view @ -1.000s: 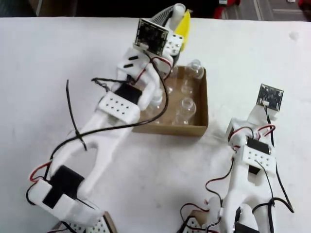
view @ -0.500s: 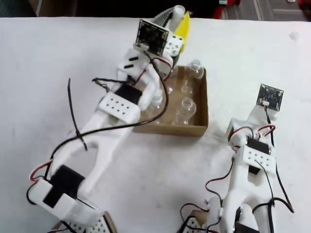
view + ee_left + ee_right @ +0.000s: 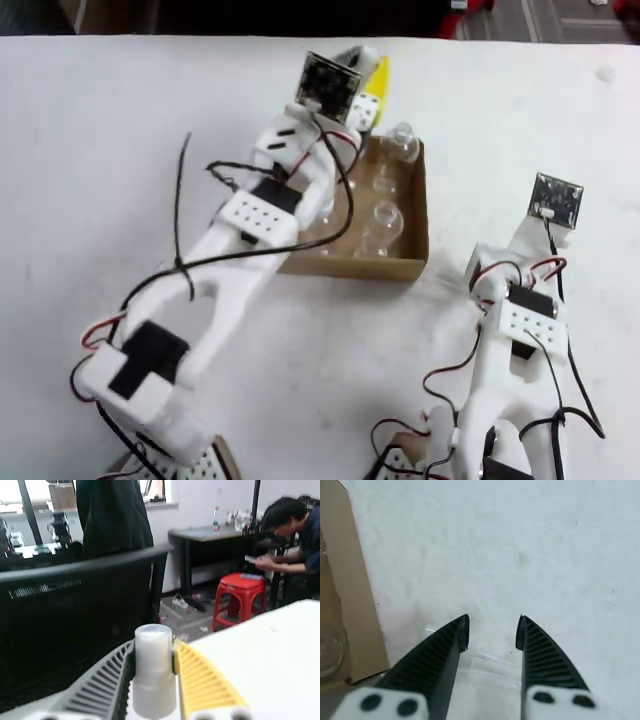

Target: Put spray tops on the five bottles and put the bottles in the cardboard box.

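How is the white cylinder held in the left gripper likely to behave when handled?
The white cylinder looks like smooth, rigid plastic, so probably light. Its round sides could twist between the left gripper's ribbed fingers. Laid down, it would likely roll.

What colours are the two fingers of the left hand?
One finger is grey, the other yellow; clearest in the left wrist view.

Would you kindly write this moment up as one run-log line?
left pincer: shut on spray top | right pincer: open over table | bottles: in box
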Controlling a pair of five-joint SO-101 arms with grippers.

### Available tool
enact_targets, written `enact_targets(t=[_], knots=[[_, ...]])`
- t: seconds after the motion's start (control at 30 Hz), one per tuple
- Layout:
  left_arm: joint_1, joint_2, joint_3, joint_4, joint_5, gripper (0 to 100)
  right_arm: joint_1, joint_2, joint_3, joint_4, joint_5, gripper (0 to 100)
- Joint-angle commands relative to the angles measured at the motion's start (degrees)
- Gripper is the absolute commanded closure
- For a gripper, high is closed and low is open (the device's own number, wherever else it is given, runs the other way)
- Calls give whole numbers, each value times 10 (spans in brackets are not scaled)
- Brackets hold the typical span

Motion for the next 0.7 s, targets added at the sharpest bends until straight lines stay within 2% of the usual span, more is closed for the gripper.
enact_targets(t=[0.0,0.2,0.67], knots=[[5,15,-2,-33,-1,977,-7,0,-2,-11,8,858],[4,41,3,-79,-1,977,-7,0,-2,-11,8,858],[-7,72,4,-75,-1,976,-7,0,-2,-11,8,858]])
